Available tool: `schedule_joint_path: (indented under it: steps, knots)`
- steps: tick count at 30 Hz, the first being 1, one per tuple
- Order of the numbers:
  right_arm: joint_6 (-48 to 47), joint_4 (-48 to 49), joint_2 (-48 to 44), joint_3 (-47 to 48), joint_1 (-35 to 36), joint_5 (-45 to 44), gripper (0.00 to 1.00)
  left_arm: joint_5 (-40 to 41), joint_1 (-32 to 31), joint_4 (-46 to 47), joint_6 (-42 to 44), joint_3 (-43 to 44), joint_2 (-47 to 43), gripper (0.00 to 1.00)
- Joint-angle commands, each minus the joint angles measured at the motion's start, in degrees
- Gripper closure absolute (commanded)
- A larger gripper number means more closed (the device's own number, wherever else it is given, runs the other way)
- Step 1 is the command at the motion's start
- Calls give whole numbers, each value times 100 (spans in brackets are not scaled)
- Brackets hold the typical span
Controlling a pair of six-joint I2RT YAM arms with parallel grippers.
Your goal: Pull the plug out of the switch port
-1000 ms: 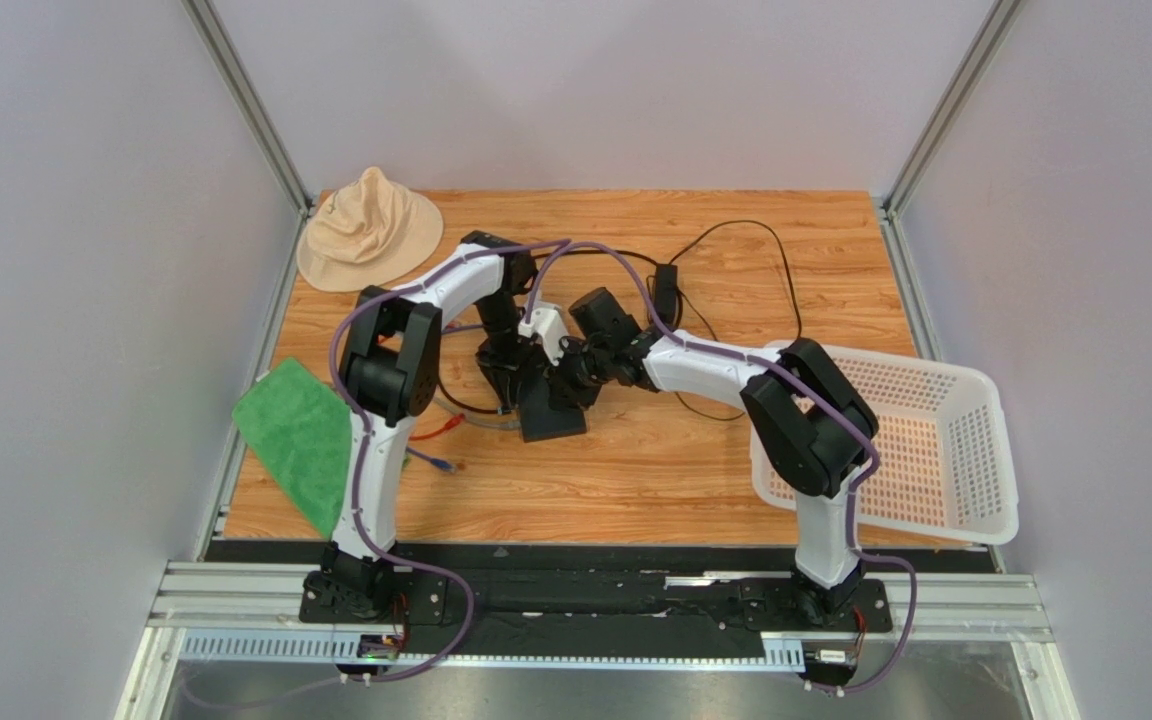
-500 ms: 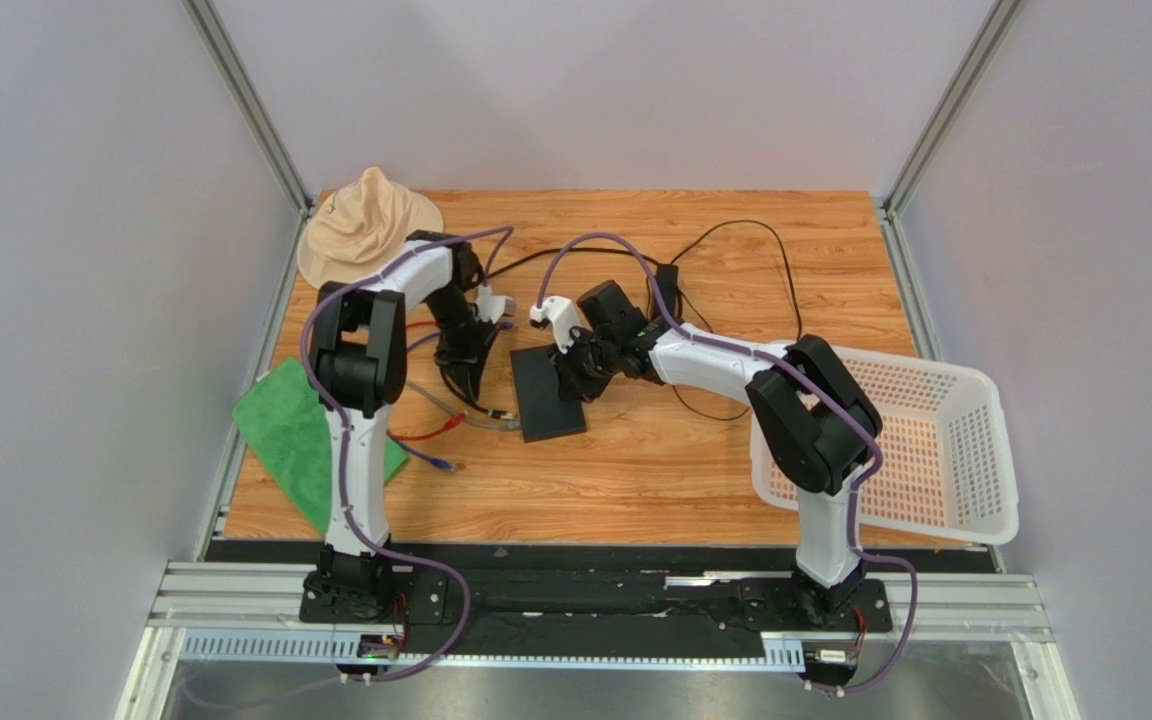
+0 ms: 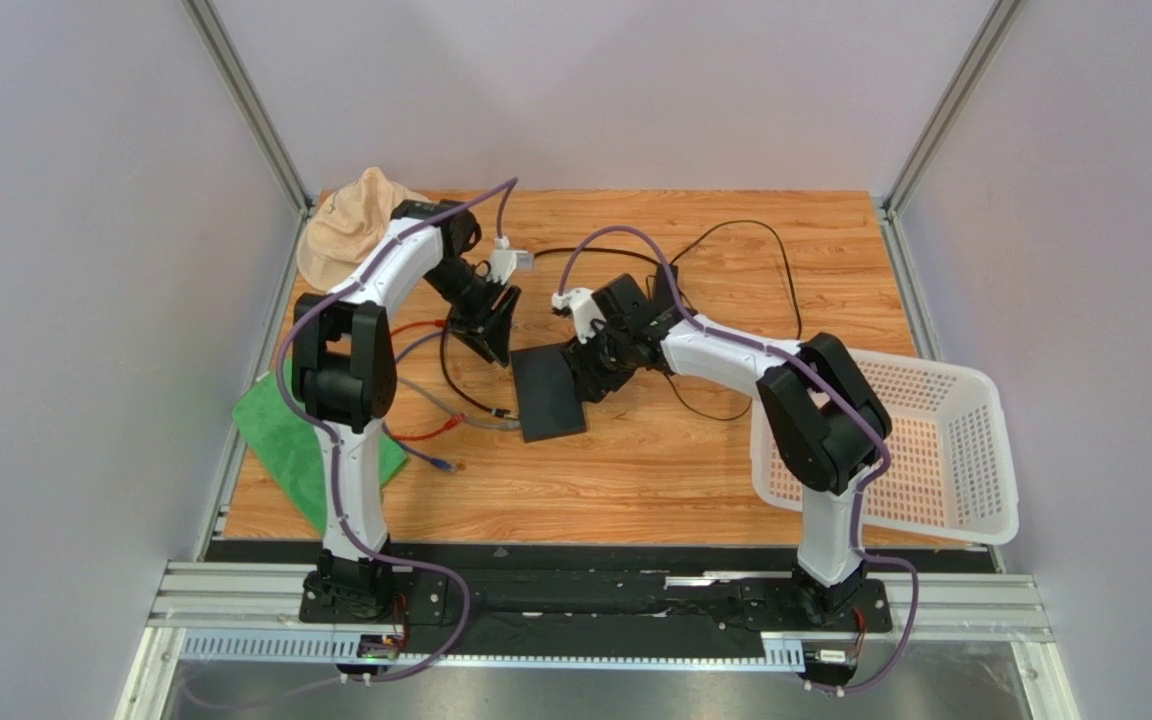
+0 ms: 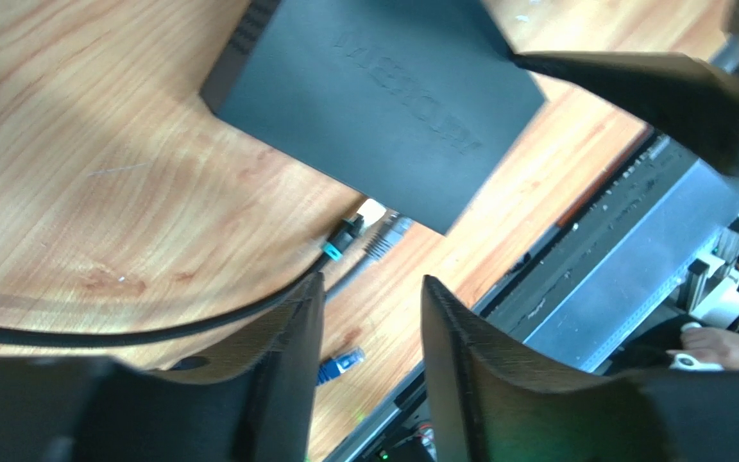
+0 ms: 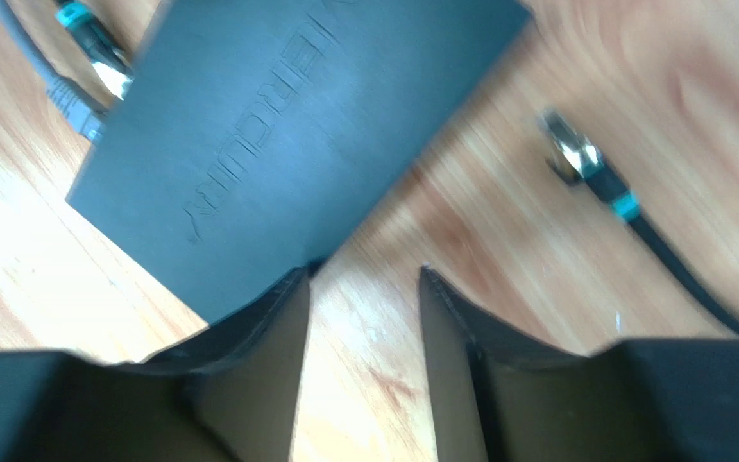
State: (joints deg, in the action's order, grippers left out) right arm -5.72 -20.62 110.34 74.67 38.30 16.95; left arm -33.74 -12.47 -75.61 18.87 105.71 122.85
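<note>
The switch [image 3: 549,393] is a flat matte-black box lying mid-table. It also shows in the left wrist view [image 4: 383,87] and the right wrist view [image 5: 287,125]. A grey plug [image 5: 75,101] and a black plug with a teal boot [image 5: 89,34] sit at its socket edge. I cannot tell whether they are seated. Another teal-booted plug [image 5: 585,168] lies loose on the wood. My left gripper [image 3: 495,323] hangs open and empty behind and left of the switch [image 4: 371,284]. My right gripper [image 3: 597,368] is open and empty at the switch's right corner [image 5: 364,274].
A tan hat [image 3: 364,225] lies at the back left and a green cloth [image 3: 297,428] at the left edge. A white basket [image 3: 913,443] stands at the right. A black power adapter [image 3: 668,285] and looping black cables lie behind. A blue plug [image 4: 340,366] and a red cable [image 3: 417,435] lie left of the switch.
My left arm has drawn back from the switch toward the back left. My right gripper has backed off the switch to its right corner. The switch has stayed put.
</note>
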Motion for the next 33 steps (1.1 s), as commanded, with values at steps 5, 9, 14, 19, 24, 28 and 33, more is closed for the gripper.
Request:
schedule_joint_path:
  steps: [5, 9, 14, 19, 24, 28, 33]
  knots:
    - [-158, -1347, -58, 1170, -139, 282, 38, -799, 218, 572, -751, -935, -805, 48]
    - [-62, -1936, 697, 2513, -113, 327, 37, -486, 447, 848, -975, -1080, -1148, 48]
    - [334, -2500, 1708, 4063, 1, 563, 27, -600, 956, 802, -1175, -885, -1622, 47]
    - [544, -2438, 2122, 4476, 247, 1231, 49, -353, 1763, 1101, -1773, -1324, -2342, 47]
    - [721, -2289, 2325, 4547, 554, 1609, 78, -792, 2450, 1085, -1800, -1641, -2652, 47]
    - [914, -2279, 2842, 4845, 678, 1357, 81, -863, 2618, 996, -1562, -1957, -2661, 47]
    - [1239, -2288, 2896, 4513, 478, -375, 100, -1012, 2627, 1032, -1712, -1985, -2433, 46]
